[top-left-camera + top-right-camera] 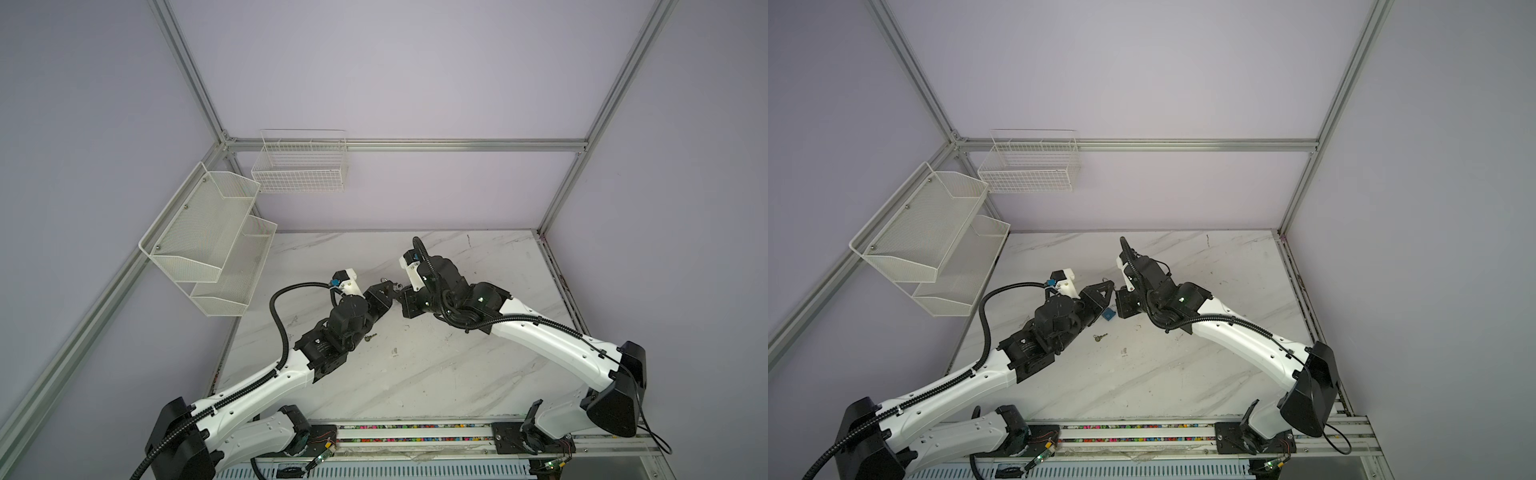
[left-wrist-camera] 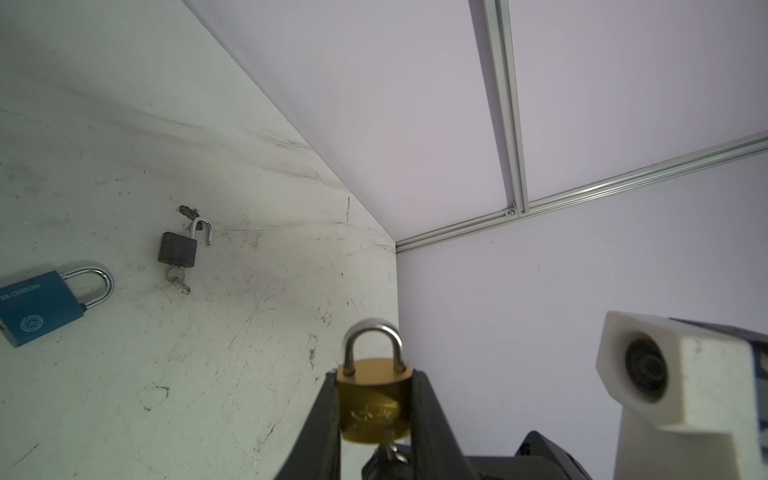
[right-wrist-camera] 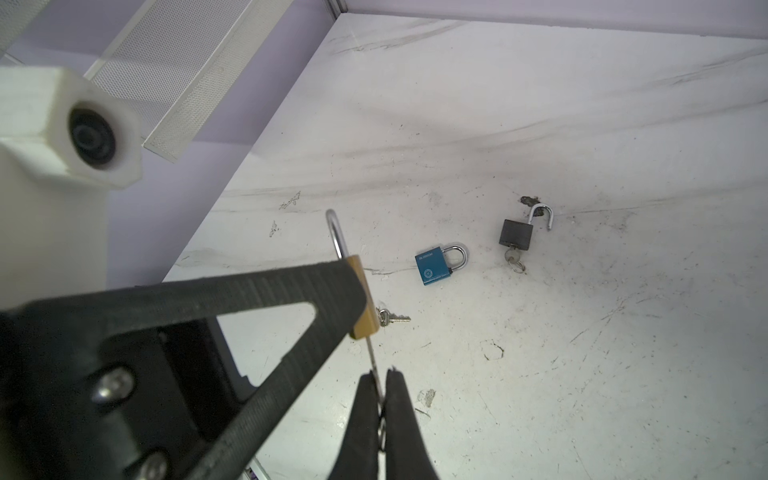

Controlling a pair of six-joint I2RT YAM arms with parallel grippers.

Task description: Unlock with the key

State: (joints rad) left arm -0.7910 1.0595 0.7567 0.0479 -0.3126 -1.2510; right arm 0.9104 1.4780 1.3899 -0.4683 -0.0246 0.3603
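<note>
A brass padlock [image 2: 374, 399] is held above the table with its silver shackle closed, and my left gripper [image 2: 374, 376] is shut on its two sides. A thin silver key [image 3: 371, 353] sticks out of the padlock's underside. My right gripper [image 3: 380, 374] is shut on the key's head, just below the padlock's brass edge [image 3: 368, 320]. In both top views the two grippers meet tip to tip over the middle of the marble table [image 1: 436, 374], left gripper [image 1: 386, 289] against right gripper [image 1: 402, 297]. The held padlock is hidden there.
On the table lie a blue padlock [image 3: 432, 268] [image 1: 1108, 314], a black padlock [image 3: 516, 235] with its shackle open and a key in it, and a loose key [image 3: 395, 319] [image 1: 370, 336]. White mesh shelves [image 1: 208, 232] and a wire basket [image 1: 301, 166] hang on the walls at left.
</note>
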